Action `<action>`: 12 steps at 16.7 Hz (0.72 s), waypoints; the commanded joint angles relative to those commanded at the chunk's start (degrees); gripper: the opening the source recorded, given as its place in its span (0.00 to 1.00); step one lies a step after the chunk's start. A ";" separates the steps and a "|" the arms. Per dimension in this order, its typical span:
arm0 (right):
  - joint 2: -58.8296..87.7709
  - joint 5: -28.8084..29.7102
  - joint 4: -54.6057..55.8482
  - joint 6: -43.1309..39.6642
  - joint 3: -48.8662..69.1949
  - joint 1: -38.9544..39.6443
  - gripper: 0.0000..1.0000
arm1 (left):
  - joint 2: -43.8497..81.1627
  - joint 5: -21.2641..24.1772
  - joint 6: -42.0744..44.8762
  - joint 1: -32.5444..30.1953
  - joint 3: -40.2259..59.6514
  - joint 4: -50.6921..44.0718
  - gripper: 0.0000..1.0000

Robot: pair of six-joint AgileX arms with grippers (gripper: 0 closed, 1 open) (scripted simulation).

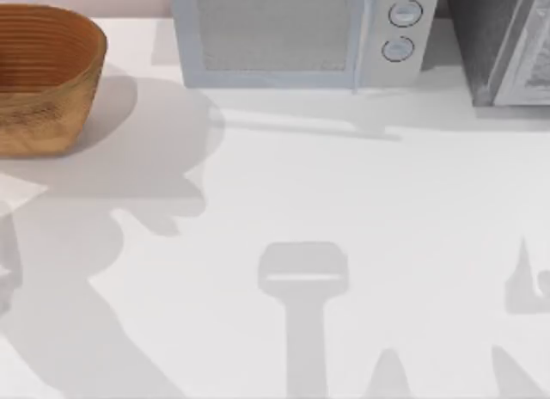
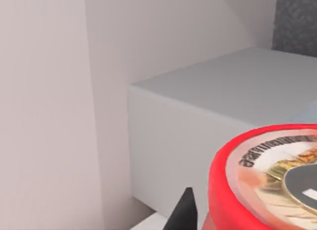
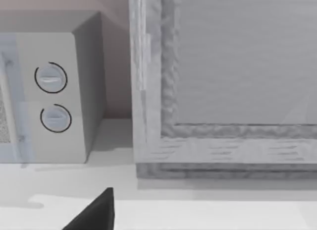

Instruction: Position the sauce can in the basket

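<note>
Carrying the sauce can (image 2: 267,183), the left hand (image 2: 184,210) seems to grip it; how wide, I cannot tell. Next comes travel to the basket (image 1: 43,76), upper left of the top view, then lowering inside.

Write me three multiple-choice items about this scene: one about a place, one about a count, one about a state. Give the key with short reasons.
1. In the top view, where does the basket stand?
A. at the left edge
B. in the centre
C. at the right edge

2. How many round knobs does the microwave have?
A. one
B. two
C. four

3. In what state is the microwave's door?
A. wide open
B. shut
C. taken off

Key:
1 A: the basket is cut by the top view's left border, beside the microwave.
2 B: two knobs sit one above the other on the panel, also seen in the right wrist view.
3 B: the door lies flush with the front.
</note>
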 joint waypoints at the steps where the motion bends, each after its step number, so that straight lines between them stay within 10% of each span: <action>1: 0.00 0.00 0.00 0.00 0.00 0.00 1.00 | 1.10 -1.23 -0.17 -1.20 0.39 0.62 0.00; 9: 0.00 0.00 0.00 0.00 0.00 0.00 1.00 | 5.08 -6.53 -0.97 -6.35 2.26 3.35 0.00; 12: 0.00 0.00 0.00 0.00 0.00 0.00 1.00 | 5.08 -6.53 -0.97 -6.35 2.26 3.35 0.23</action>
